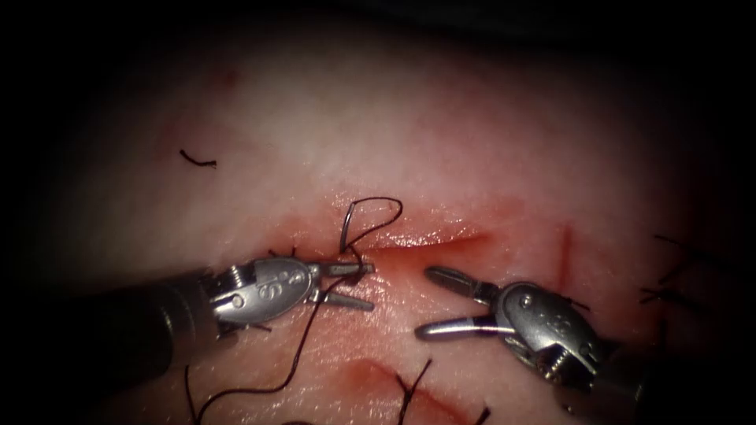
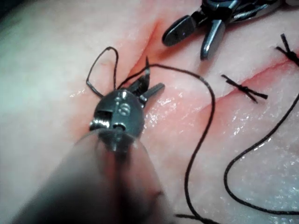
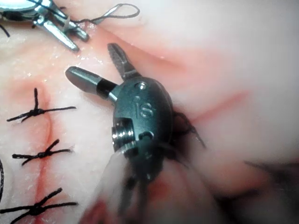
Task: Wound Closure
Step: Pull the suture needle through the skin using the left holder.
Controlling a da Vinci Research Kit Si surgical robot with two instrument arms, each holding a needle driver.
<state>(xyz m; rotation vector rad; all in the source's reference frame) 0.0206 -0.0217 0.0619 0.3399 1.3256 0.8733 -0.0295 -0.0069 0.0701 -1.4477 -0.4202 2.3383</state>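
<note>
At the left end of the cut (image 1: pixel 425 240) in the tissue (image 1: pixel 441 142), the left claw (image 1: pixel 358 285) stands spread, its upper jaw touching the thread (image 1: pixel 370 216), which loops just above the cut; whether it grips anything cannot be told. The needle cannot be made out. Just below the cut, the right claw (image 1: pixel 425 303) is released, grasping nothing. Tied stitches (image 3: pixel 39 154) cross a neighbouring cut.

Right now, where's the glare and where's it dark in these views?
Endoscope view: light pools on the middle tissue, edges dark, shaft of the left tool shadowed, wet glints along the cut. Left wrist view: glare specks on wet tissue. Right wrist view: bright highlight on the right tool. Both tools open, holding nothing; can't tell needle from the thread loop.
</note>
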